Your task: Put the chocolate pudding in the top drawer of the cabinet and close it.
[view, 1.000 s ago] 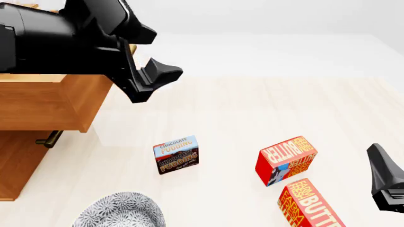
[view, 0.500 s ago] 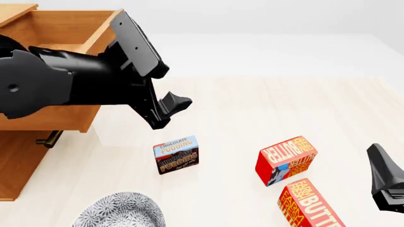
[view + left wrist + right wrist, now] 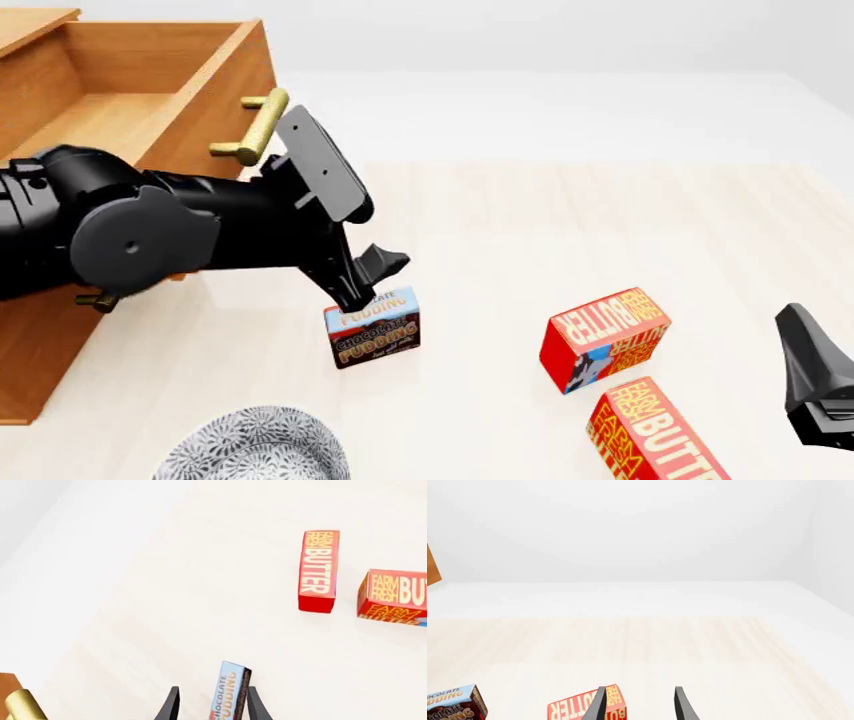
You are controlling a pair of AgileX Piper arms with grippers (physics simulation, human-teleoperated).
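Left claw [image 3: 363, 275] hangs spread right over the chocolate pudding [image 3: 372, 327], which stands upright on the bench [image 3: 534, 240]; in the wrist view the thin box sits edge-on between the fingers. Right claw [image 3: 638, 705] idles released, well apart.

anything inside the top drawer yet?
The top drawer is open and shows only bare wood. Its near part is clear of the left arm, so that part can be checked. The chocolate pudding is on the table, between the open left gripper fingers.
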